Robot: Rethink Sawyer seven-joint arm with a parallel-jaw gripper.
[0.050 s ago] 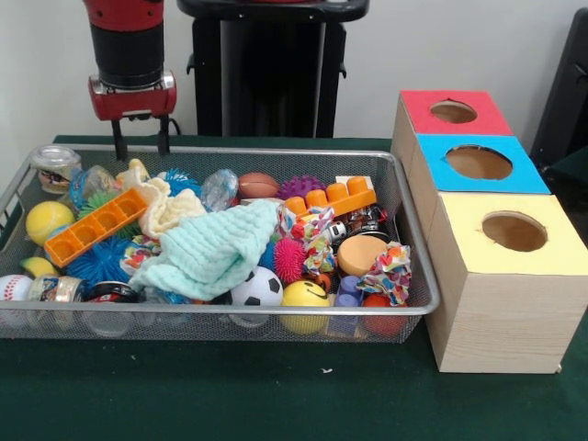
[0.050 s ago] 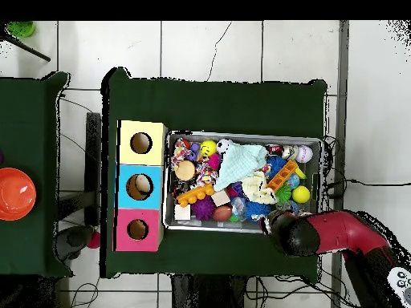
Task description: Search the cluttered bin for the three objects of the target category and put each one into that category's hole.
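The claw [image 1: 140,140] hangs empty, prongs apart, over the bin's [image 1: 409,239] far corner. Which category is wanted I can't tell. If balls, the soccer ball [image 1: 256,287] and yellow ball [image 1: 47,220] look light, firm and rollable, so grip them across the middle.

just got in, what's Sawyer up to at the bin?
The gripper hangs open and empty above the far left corner of the wire bin, holding nothing. The bin is packed: balls, a mint cloth, orange trays and small jars. Beside it stand three boxes with round holes, red, blue and yellow. Nothing has been lifted out at this moment.
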